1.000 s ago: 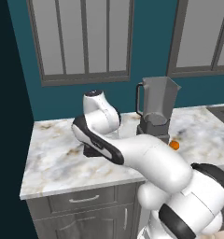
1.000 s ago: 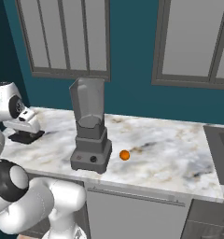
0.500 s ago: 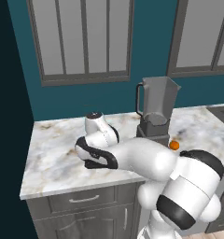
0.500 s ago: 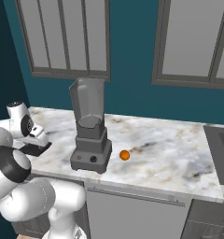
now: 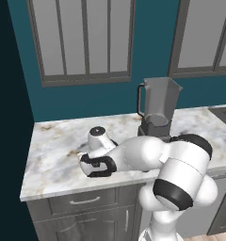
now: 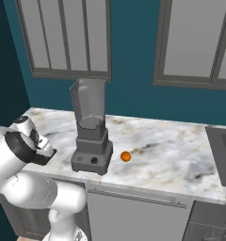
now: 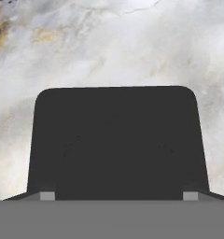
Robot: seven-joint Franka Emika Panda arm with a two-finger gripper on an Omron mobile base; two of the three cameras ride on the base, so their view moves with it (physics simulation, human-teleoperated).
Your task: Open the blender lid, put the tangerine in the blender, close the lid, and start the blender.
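Lowered to the marble counter since a second ago, the gripper straddles the blender lid, jaws spread across its width, well left of the open blender.

The white arm is folding low, its big elbow bulging at about 4 o'clock in the left base view while the forearm is reaching toward 9 o'clock. The wrist is bending downward, so the gripper is pointing down. In the right base view the hand is sitting at 9 o'clock. In the hand view, the fingertips are standing wide apart at 6 o'clock.
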